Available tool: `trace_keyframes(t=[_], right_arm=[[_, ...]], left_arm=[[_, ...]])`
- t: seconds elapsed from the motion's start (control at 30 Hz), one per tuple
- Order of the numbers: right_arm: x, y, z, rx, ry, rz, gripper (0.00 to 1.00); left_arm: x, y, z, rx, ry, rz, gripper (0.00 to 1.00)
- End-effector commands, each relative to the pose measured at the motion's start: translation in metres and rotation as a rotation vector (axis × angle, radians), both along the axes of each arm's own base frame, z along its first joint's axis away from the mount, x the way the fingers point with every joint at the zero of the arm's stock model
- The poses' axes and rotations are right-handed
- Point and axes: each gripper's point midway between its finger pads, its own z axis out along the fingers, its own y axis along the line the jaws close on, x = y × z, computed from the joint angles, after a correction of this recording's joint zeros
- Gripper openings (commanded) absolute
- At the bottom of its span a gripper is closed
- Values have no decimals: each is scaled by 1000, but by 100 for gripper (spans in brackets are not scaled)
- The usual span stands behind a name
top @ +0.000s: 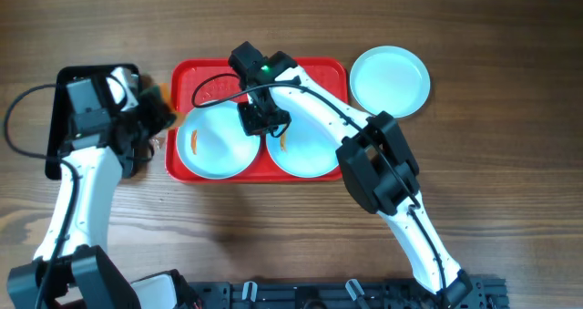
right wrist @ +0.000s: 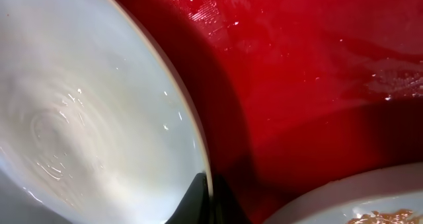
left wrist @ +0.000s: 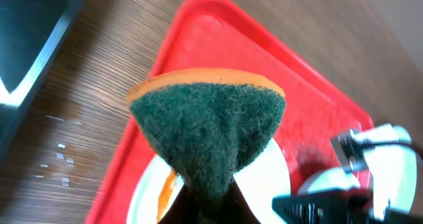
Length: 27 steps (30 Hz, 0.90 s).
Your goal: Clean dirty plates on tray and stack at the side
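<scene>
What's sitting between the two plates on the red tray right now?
The right gripper, its fingers pinching the left plate's rim; the overhead view shows it.

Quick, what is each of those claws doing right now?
Left gripper: closed, holding the sponge.
Right gripper: closed, pinching a plate by its rim.

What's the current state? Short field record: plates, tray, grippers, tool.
on tray: left plate and right plate, both with orange smears
off tray: third plate, on the table right of the red tray, no smear visible
left gripper: shut on sponge, at the tray's left edge
right gripper: shut on the left plate's rim
black tray: far left
</scene>
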Motion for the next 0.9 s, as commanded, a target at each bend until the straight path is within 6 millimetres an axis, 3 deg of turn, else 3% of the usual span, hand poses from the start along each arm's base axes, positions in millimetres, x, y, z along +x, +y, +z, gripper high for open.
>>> trace_keyframes(t=[0.0,0.17,0.4,0.5,0.87], right_arm=[[0,-3,-4,-32,-12,31,4],[-1,-4,-4,-34,-9,31,4],[0,-3,-4,-33,-10,29,4],[1,-2,-4,-29,-15,29,4],[3,0,-4,-22,-20,8,4]], left_arm=[[-2,-27,-7,18,7,-110,4],[-5,-46,-19,10,47,-164,4],[-18,-56,-70,-29,217,-186,4],[-23,-66,-82,-95,257,-214,4],[-32,-88,-101,-135,311,-292,4]])
